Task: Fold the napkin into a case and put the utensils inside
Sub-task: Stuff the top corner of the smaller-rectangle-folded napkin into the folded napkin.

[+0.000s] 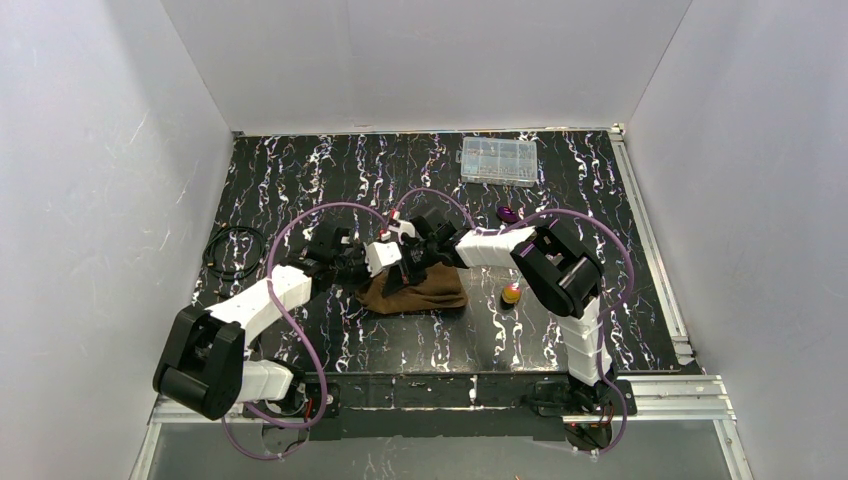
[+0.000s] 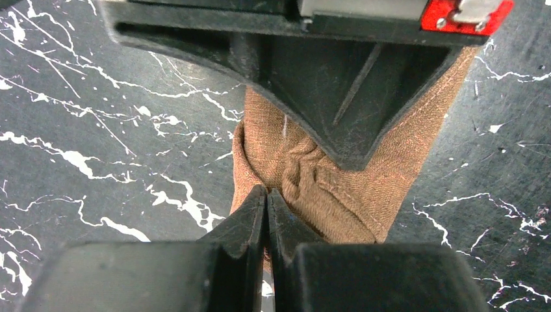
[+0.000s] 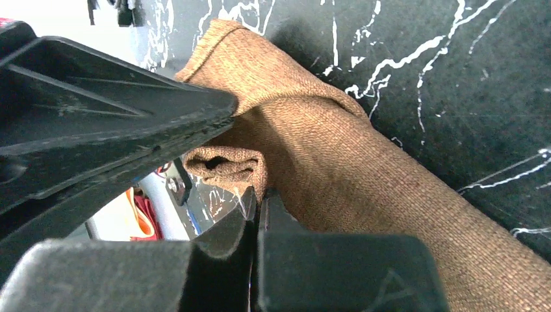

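The brown napkin (image 1: 425,291) hangs bunched at the table's middle, lifted at its top and resting below on the table. My left gripper (image 2: 267,195) is shut on a fold of the napkin (image 2: 338,188). My right gripper (image 3: 258,198) is shut on another fold of the napkin (image 3: 351,175), right beside the left one; both meet above the cloth in the top view, left gripper (image 1: 385,262), right gripper (image 1: 408,262). The purple-headed utensil (image 1: 509,214) lies behind the right arm. The gold-orange-headed utensil (image 1: 511,294) lies right of the napkin.
A clear plastic compartment box (image 1: 498,161) sits at the back of the black marbled table (image 1: 320,180). A coiled black cable (image 1: 232,250) lies at the left edge. White walls close in on three sides.
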Robot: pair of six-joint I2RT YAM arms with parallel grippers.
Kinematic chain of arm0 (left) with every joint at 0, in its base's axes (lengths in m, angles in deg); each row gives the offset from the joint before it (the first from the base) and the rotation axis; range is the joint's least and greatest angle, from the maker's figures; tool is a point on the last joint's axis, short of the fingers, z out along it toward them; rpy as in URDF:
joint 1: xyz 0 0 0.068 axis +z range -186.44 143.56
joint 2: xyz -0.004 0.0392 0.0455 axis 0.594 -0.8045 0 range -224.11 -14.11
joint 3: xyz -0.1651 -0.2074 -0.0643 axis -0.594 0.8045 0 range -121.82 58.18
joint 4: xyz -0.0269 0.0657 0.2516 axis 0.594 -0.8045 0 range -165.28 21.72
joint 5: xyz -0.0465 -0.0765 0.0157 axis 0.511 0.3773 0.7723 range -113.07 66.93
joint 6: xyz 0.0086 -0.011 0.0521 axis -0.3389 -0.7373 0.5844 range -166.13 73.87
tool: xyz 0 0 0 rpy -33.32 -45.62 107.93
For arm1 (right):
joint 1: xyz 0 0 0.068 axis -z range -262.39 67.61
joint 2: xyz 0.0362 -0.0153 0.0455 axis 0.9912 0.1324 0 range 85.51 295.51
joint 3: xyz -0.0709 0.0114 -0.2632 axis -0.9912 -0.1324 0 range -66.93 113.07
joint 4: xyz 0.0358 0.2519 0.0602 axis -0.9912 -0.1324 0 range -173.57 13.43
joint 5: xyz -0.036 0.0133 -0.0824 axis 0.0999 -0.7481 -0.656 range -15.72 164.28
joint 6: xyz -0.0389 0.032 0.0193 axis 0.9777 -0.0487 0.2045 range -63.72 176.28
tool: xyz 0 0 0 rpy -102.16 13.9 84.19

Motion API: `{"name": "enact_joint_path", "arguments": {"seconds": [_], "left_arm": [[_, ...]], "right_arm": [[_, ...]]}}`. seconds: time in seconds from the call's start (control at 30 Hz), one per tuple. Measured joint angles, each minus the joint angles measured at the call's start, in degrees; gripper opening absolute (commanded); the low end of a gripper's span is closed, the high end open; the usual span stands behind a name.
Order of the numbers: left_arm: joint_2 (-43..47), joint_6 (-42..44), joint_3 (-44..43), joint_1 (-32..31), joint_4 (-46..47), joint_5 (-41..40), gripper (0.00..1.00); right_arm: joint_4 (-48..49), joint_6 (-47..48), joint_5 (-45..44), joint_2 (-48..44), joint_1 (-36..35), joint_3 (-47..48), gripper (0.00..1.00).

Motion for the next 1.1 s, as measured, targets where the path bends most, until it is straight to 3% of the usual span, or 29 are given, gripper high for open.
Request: {"name": "enact_joint_path", "arguments": {"seconds": [0.63, 0.93, 1.1], "left_arm": [[0.81, 1.88, 1.53, -0.61, 0.63, 0.31, 0.0], [0.81, 0.37, 1.22, -0.7, 1.29, -0.37, 0.0], [0.81, -1.16, -0.04, -0.7, 1.31, -0.48, 0.0]], "right_arm": [[6.4, -4.26, 1.97, 3.96, 1.16, 0.28, 0.01], [-2.89, 0.63, -2.32, 5.77, 0.13, 7.04, 0.01], [0.0, 0.81, -1.73, 5.29, 0.13, 4.48, 0.01]]}}
